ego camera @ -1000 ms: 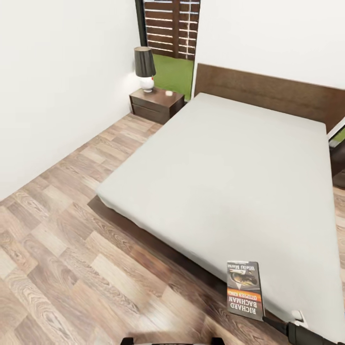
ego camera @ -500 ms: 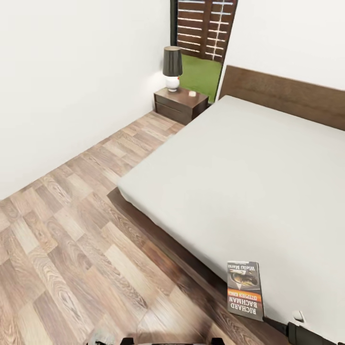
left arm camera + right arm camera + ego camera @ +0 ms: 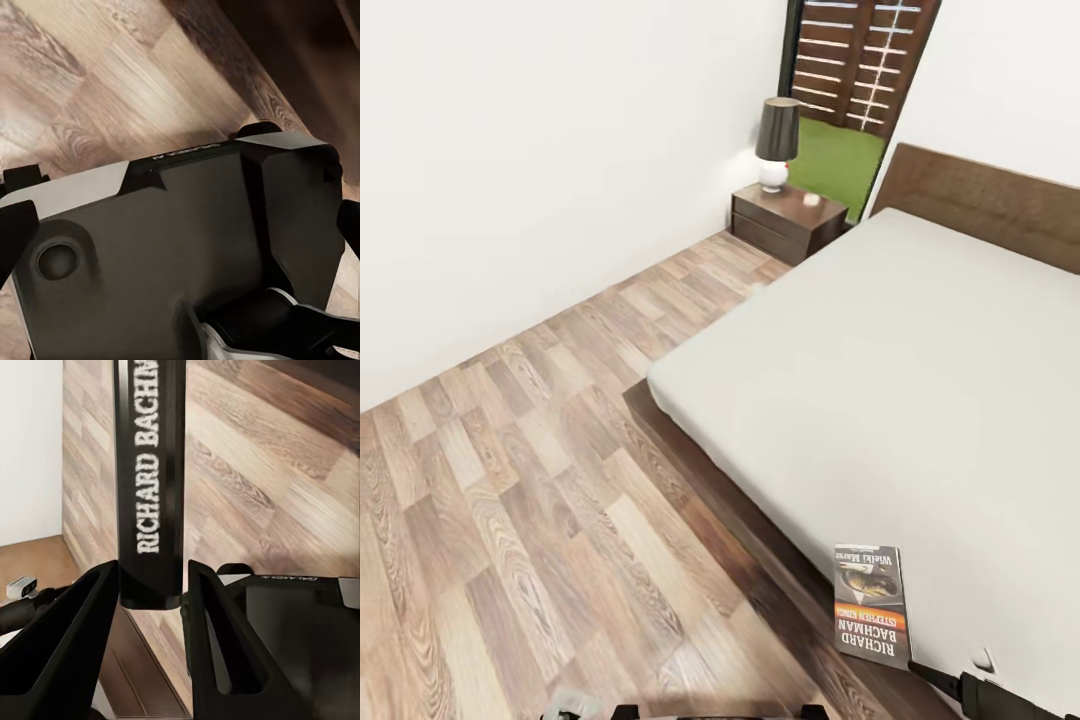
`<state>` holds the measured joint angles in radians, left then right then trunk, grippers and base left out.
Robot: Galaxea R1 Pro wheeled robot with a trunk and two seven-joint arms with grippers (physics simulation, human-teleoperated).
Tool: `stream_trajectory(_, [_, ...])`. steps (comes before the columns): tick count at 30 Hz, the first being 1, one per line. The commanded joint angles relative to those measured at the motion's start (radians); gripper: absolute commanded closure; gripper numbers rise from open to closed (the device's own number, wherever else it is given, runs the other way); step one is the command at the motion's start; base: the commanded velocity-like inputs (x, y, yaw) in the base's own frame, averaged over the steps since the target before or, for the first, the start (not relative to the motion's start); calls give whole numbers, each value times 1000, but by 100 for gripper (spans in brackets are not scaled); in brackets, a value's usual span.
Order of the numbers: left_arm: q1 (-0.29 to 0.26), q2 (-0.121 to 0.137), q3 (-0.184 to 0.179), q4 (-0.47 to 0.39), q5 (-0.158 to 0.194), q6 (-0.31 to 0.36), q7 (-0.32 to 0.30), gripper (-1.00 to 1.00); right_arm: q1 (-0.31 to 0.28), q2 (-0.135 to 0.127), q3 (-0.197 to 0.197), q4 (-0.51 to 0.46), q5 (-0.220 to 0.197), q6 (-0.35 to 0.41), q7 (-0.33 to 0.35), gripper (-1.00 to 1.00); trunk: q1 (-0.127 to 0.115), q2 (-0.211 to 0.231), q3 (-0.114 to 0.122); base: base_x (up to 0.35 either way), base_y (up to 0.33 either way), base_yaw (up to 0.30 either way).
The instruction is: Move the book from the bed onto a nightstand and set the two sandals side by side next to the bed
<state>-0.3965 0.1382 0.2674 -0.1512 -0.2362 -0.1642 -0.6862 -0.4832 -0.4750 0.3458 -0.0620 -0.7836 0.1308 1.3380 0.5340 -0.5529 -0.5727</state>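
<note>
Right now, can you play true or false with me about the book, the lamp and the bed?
1. The right tool is holding the book by its spine. True: the fingers sit on both sides of the spine that reads Richard Bachman.
2. A lamp stands on the nightstand. True.
3. The book is lying flat on the nightstand. False: it is up in the right tool, seen over the near edge of the bed, far from the nightstand.
4. The lamp shade is white. False: the shade is dark and the base is white.
5. The floor is grey carpet. False: it is wood planks.
</note>
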Motion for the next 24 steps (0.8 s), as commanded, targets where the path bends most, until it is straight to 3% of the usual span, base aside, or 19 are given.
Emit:
stream_trajectory(1, [-1,0,7,1,-11,-6,-3,-100,0,-1,5,-1,-11,10,2,100,0,-1,-1,0,0,293])
stream_trajectory(24, [-1,0,7,2,-11,-6,-3,-100,0,-1,5,18,-11,9,5,100,0,-1,-1,0,0,294])
